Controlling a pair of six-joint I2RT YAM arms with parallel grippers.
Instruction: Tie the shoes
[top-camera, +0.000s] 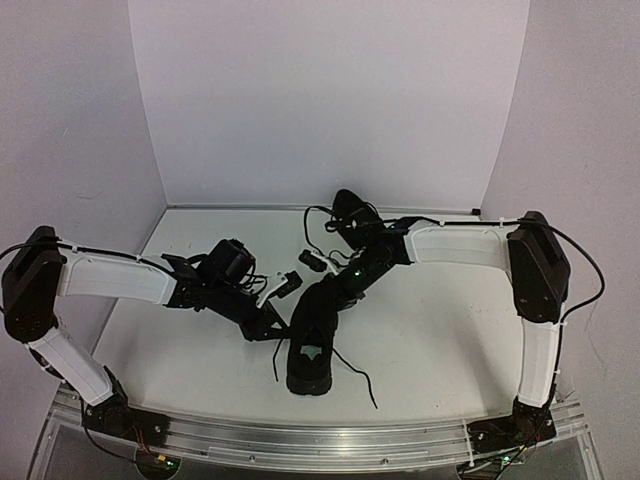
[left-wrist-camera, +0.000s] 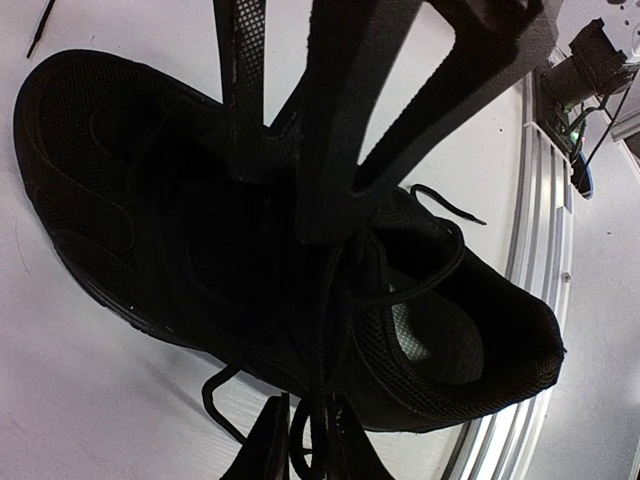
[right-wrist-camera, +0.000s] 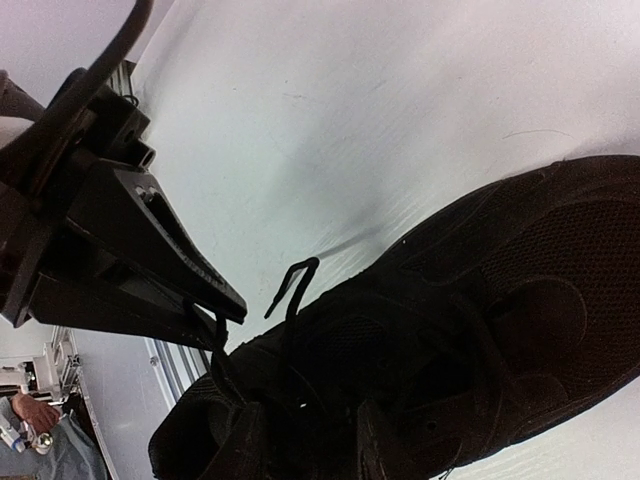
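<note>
The left pincer is nearly closed, its two tips pinching a thin black lace that runs from them down into the near shoe. The right pincer stands partly open over the laced top of that same shoe, one finger to each side of the lacing; whether it has hold of anything I cannot tell, as everything between the fingers is black on black.

The near shoe sits upright on its sole on the white table, between the two arms and close to the front edge. Its long axis runs from near to far, heel and opening toward the arm bases, toe pointing at the back wall and leaning slightly right. Loose lace ends trail on the table on both sides of its heel. The other shoe lies near the back wall, partly hidden by the right arm
</note>
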